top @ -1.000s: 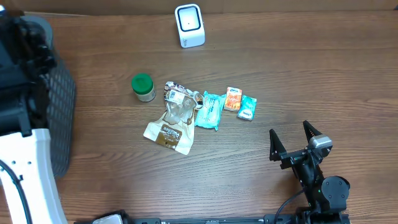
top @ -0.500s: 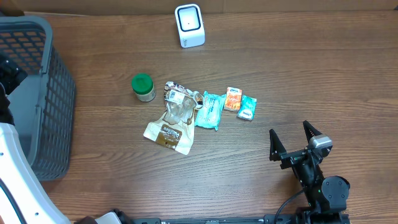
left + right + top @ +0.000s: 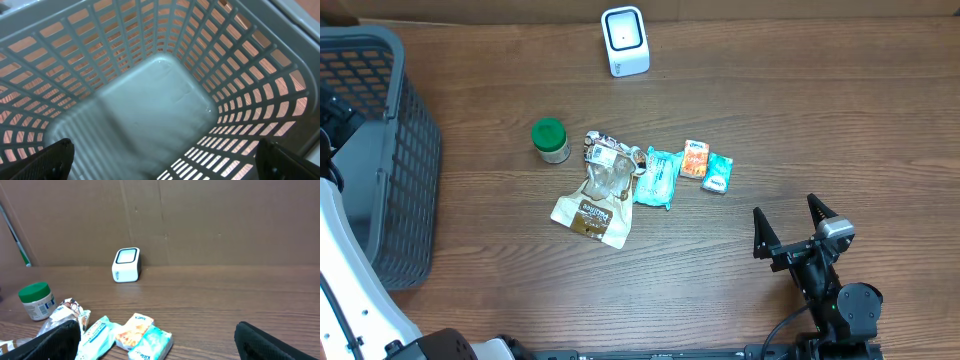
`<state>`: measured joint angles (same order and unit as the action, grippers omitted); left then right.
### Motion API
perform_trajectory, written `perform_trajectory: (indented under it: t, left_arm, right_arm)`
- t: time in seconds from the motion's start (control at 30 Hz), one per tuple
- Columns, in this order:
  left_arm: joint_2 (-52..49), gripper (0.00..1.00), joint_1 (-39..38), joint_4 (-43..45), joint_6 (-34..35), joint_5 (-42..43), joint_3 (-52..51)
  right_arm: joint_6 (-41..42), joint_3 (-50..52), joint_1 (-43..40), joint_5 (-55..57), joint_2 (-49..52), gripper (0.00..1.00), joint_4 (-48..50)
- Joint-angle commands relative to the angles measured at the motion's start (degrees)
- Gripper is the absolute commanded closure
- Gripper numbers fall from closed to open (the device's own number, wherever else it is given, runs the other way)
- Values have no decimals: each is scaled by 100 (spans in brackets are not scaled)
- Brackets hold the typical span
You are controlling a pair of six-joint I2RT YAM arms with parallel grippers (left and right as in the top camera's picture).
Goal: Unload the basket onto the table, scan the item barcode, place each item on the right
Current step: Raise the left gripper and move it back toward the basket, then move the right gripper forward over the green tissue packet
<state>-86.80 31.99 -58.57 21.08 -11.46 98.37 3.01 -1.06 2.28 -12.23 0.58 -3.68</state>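
- The desk (image 3: 840,110) carries everything. The items lie in a loose cluster near its middle, with the scanner (image 3: 625,40) well apart at the far edge.
- The basket (image 3: 390,150) stands at the left edge. The left gripper (image 3: 160,162) hangs over its bare floor with fingers spread wide and nothing between them, far from any item.
- The right gripper (image 3: 785,210) sits near the front right, jaws spread and empty, aimed towards the cluster.
- The pouch (image 3: 595,195) lies flat, its long axis running roughly from the near edge towards the scanner and leaning slightly. It looks crinkled and floppy, so a pinch may fold it and hide the code.
- The teal packet (image 3: 657,176) touches the pouch's right side and has nearly the same long axis. Lifting either one could drag the other.
- The jar (image 3: 551,141) stands upright, green lid up, just left of the pouch. A sideways nudge could topple it.
- The orange packet (image 3: 695,159) and small teal packet (image 3: 717,172) lie side by side, touching. Spread jaws may catch both.
- A barcode is visible on the jar's side, but another item's code may face down and need turning towards the scanner's window, which faces the near edge.
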Motion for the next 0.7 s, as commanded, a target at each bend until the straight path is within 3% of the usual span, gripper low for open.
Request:
perform_trajectory:
  t: [0.0,0.23,0.4,0.67]
  left_arm:
    - [-22,0,24,4,122,59,111]
    - [-22,0,24,2,122,59,111]
    - [-22,0,22,2,122,59,111]
    - [-22,0,22,2,122,59,111]
  right_arm:
    - [22,63,24,-33,-42,0,35]
    - [76,59,24,-225,-35,0,42]
    - [667,17,22,-544,-35,0,168]
    - [662,-1019,24,-741,155,0,-855]
